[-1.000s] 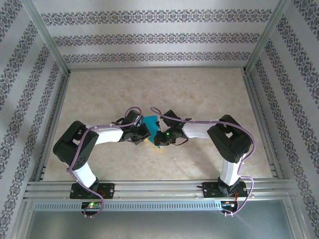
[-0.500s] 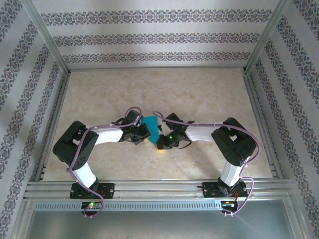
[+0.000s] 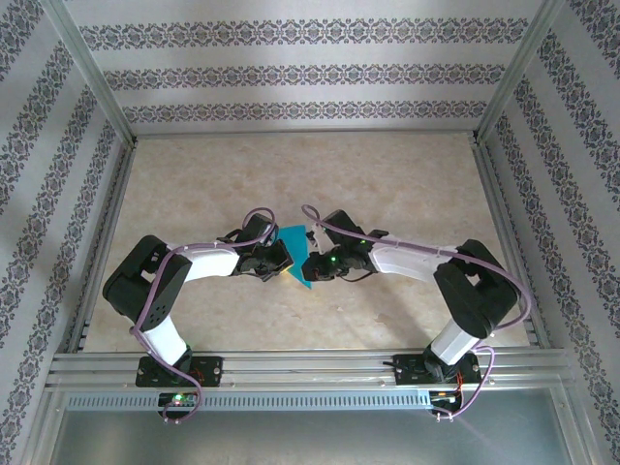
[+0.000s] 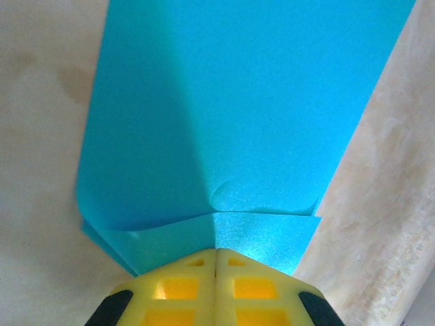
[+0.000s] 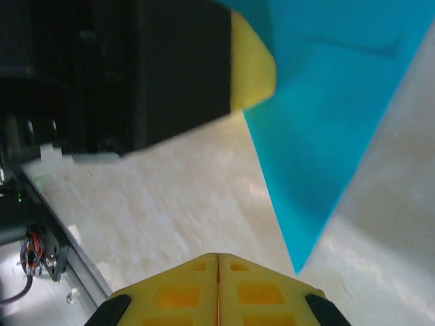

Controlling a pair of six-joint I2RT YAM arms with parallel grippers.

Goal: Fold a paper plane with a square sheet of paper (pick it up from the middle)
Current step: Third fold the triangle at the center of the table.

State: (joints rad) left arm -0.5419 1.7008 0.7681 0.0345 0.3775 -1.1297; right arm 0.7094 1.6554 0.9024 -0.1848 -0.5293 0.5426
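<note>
Our left gripper (image 4: 216, 252) is pinched shut on the teal sheet (image 4: 231, 102), right gripper (image 5: 218, 258) closed on nothing. We reckon that one-sided hold could let the folded layers slide apart.

Overhead; close wrist views, probably same paper (image 4: 231, 102)
</note>
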